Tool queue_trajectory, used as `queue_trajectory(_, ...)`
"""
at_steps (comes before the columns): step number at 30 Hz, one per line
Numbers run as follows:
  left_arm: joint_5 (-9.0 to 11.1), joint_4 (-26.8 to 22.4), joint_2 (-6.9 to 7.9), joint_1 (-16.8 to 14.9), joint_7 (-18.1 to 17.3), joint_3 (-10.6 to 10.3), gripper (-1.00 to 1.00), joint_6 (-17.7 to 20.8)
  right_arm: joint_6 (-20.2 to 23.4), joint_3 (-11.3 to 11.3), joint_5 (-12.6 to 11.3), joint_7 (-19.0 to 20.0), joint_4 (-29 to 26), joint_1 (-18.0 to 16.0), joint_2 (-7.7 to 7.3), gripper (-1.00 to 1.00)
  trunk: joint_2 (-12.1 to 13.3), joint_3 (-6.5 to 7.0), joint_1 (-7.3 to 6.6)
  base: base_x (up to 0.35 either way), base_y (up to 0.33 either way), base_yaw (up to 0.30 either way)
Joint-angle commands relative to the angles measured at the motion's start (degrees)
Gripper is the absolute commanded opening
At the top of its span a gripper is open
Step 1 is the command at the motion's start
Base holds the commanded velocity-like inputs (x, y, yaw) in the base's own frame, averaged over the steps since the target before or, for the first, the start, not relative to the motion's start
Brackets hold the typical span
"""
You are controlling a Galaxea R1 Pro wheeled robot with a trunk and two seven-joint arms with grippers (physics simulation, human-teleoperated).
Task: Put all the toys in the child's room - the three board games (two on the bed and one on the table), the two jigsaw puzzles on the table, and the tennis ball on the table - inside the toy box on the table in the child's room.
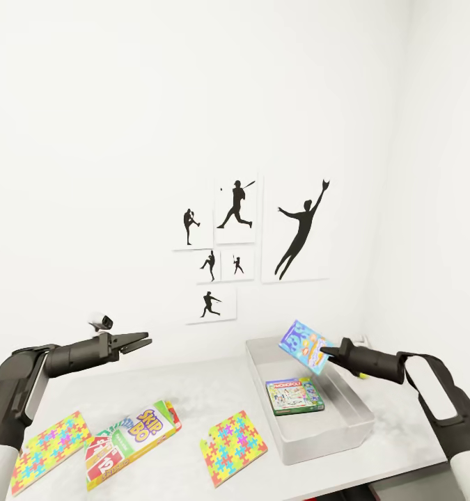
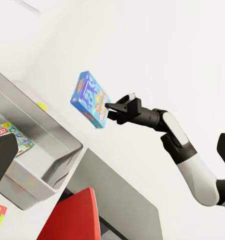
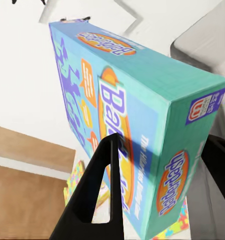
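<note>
2 arms are reaching over the white worktop [image 1: 193,390] in the child's room, where black baseball-player silhouette pictures [image 1: 252,243] are hanging on the white wall. The right pincer [image 1: 325,355] is gripping the blue board game [image 1: 304,346] by one edge, its fingers [image 3: 100,190] pressing on either side of the box, and is holding it tilted in the air above the far end of the toy box [image 1: 346,424]. From the left wrist camera the blue game [image 2: 91,99] is showing clear of the grey bin [image 2: 52,150], touching nothing but the right pincer [image 2: 110,107].

Inside the toy box, the green-edged board game [image 1: 294,396] is lying flat on the bottom. A bit of the yellow-green tennis ball [image 2: 41,106] is peeking over the bin's far rim; whether it is sitting inside or behind the bin I cannot tell.

The left pincer [image 1: 141,341] is hovering open and empty above the worktop, well apart from the toys below it. The Skip-Bo board game [image 1: 131,442] is lying flat near the front edge. 1 jigsaw puzzle [image 1: 50,449] is resting just to its left, and the other jigsaw puzzle [image 1: 233,445] is lying between the Skip-Bo box and the toy box.
</note>
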Motion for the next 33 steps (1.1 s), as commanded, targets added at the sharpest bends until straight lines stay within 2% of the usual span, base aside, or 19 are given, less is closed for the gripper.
queue_trajectory(1,-0.01,0.01,0.01,0.00,-0.21,0.00,1.00,0.61,0.21,0.61,0.57,0.58,0.13,-0.18,-0.02,-1.00,-0.05,-0.03,0.02,0.000,0.000,0.000)
queue_trajectory(7,0.06,0.01,0.09,0.01,-0.22,0.07,1.00,0.61,0.21,3.45,0.57,0.58,0.96,-0.77,-0.13,-1.00,-0.05,-0.03,0.02,0.000,0.000,0.000)
queue_trajectory(19,0.11,0.01,0.10,-0.02,-0.22,0.08,1.00,0.61,0.21,5.44,0.57,0.63,5.25,-1.44,-0.19,-1.00,-0.05,-0.03,0.02,0.000,0.000,0.000)
queue_trajectory(22,0.09,0.01,0.10,-0.02,-0.22,0.08,1.00,0.61,0.21,6.26,0.57,0.65,5.61,-1.62,-1.05,-1.00,-0.05,-0.03,0.02,0.000,0.000,0.000)
queue_trajectory(26,0.08,0.01,0.10,-0.03,-0.22,0.08,1.00,0.61,0.21,9.54,0.50,0.73,5.92,-1.81,-3.04,-1.00,-0.05,-0.03,0.02,0.000,0.000,0.000)
queue_trajectory(30,0.08,0.01,0.10,-0.01,-0.22,0.08,1.00,0.61,0.21,11.15,0.48,0.81,7.71,-1.90,-3.66,-1.00,-0.05,-0.03,0.02,0.000,0.000,0.000)
queue_trajectory(33,0.09,0.01,0.10,-0.02,-0.22,0.08,1.00,0.61,0.21,11.77,0.51,0.95,11.27,-2.75,-4.15,-1.00,-0.05,-0.03,0.02,0.000,0.000,0.000)
